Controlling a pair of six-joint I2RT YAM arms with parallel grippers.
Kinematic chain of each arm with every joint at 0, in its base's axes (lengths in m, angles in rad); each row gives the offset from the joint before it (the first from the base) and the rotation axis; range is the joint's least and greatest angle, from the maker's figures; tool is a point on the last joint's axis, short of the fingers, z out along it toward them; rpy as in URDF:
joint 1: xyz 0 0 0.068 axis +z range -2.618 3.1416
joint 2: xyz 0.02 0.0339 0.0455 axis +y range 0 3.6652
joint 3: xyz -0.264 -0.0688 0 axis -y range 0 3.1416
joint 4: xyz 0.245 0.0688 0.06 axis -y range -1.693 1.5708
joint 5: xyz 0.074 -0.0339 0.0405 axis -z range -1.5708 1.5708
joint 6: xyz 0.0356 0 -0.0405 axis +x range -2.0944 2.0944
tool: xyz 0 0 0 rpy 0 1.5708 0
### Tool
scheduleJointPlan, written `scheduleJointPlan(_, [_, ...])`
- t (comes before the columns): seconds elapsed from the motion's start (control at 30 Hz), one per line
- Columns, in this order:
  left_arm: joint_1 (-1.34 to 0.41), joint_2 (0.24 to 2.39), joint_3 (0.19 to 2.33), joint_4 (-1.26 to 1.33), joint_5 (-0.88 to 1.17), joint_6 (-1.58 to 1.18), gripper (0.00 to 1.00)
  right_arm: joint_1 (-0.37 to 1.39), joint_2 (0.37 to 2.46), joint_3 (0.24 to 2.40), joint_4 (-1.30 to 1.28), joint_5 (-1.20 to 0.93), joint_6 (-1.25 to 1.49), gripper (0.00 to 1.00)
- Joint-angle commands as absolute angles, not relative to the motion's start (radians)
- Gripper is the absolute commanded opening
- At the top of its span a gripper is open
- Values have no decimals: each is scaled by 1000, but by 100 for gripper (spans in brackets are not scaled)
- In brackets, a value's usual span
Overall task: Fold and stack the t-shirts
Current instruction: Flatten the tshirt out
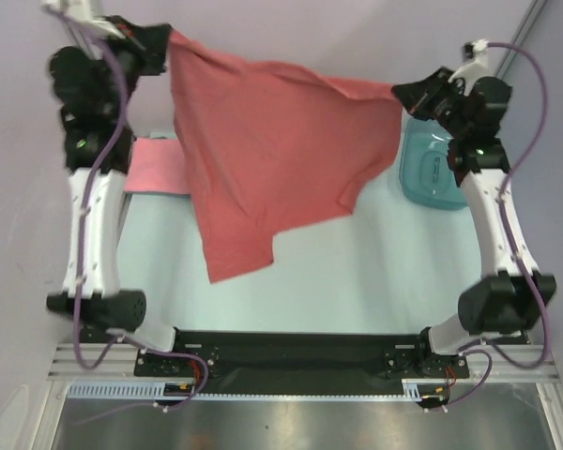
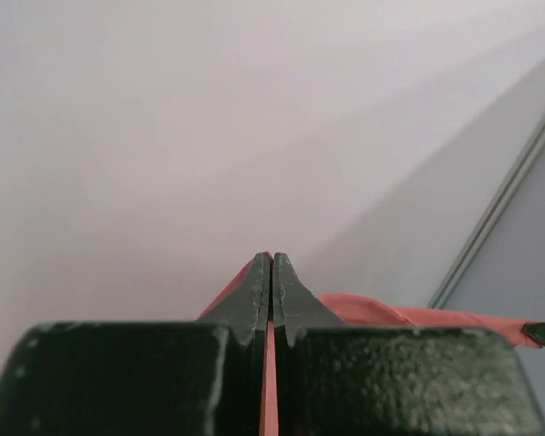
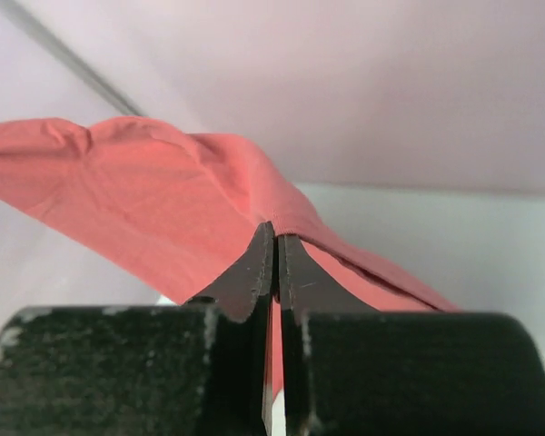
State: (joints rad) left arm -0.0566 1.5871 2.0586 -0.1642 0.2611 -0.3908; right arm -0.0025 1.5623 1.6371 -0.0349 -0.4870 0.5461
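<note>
The brick-red t-shirt point(image 1: 267, 159) hangs spread in the air between both grippers, high above the table. My left gripper point(image 1: 166, 42) is shut on its top left edge; the red cloth point(image 2: 269, 381) shows between the closed fingers. My right gripper point(image 1: 401, 94) is shut on its top right edge, with the cloth point(image 3: 145, 195) draped over the fingertips. The shirt's lower corner hangs toward the table's middle. A folded pink t-shirt point(image 1: 158, 164) lies on the table at the left, partly behind the hanging shirt. The grey-blue shirt is not in view.
A teal translucent tub point(image 1: 432, 169) stands at the back right, partly behind the right arm. The pale table surface point(image 1: 357, 272) lies below the shirt. A black bar point(image 1: 291, 347) joins the arm bases at the near edge.
</note>
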Motion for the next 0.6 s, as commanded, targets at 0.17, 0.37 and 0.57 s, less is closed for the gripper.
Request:
scheduleJointPlan(0.17, [-54, 1209, 2169, -233, 166, -227, 0, 28, 1162, 1614, -1, -532, 469, 0])
scheduleJointPlan(0.37, [-67, 1074, 2226, -297, 77, -114, 0, 23, 985, 1647, -112, -477, 420, 0])
scheduleJointPlan(0.57, [-212, 1063, 2267, -341, -133, 127, 0, 9, 983, 1700, -193, -405, 348, 0])
